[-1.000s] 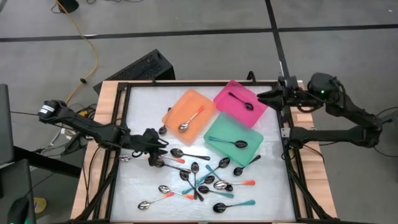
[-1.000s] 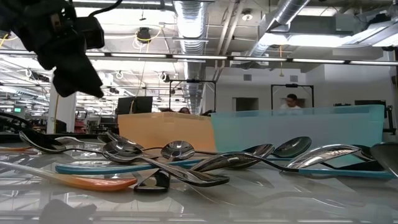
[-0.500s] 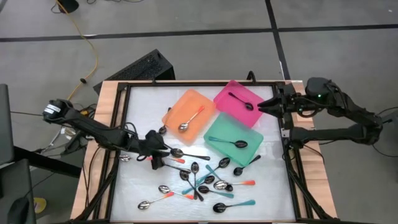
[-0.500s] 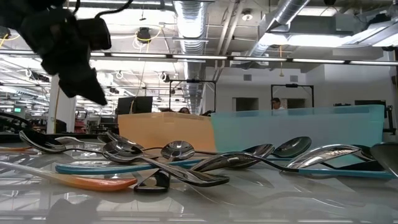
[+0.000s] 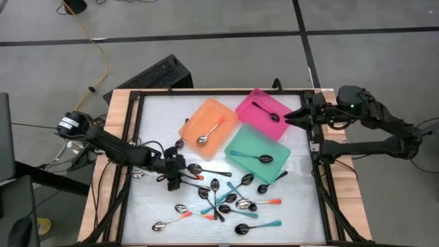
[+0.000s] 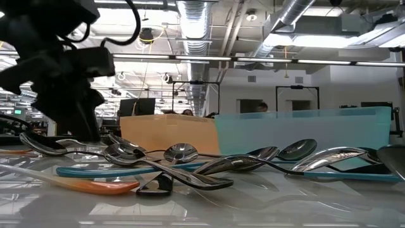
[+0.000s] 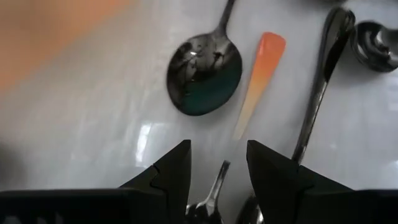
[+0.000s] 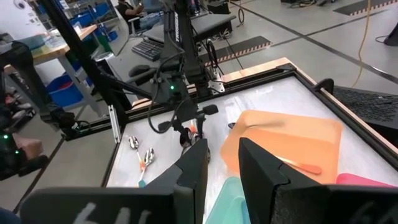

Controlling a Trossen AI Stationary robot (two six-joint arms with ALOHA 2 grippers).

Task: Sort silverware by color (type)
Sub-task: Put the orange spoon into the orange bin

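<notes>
Several spoons lie loose on the white table top point(image 5: 154, 206), piled around point(image 5: 226, 199). The orange tray point(image 5: 199, 113) holds an orange-handled spoon point(image 5: 211, 132). A black spoon point(image 5: 264, 111) lies in the pink tray point(image 5: 274, 99), and a teal-handled one point(image 5: 255, 158) in the teal tray point(image 5: 243, 140). My left gripper point(image 5: 176, 180) point(image 7: 217, 158) is open, low at the pile's left end. Its fingers stand on either side of the metal neck point(image 7: 217, 180) of a spoon with an orange handle point(image 7: 258, 74). My right gripper point(image 5: 288, 115) point(image 8: 224, 158) hangs open above the table's right edge.
A black spoon point(image 7: 204, 78) and a dark spoon handle point(image 7: 317, 93) lie just beyond my left fingers. The three trays stand close together near the middle of the table's far half. A black frame point(image 5: 134, 130) rims the table. Bare table lies at the near left.
My left gripper has come down, onto the left end of the spoon pile, rolling as it went. It has stayed open. No spoon has moved.
</notes>
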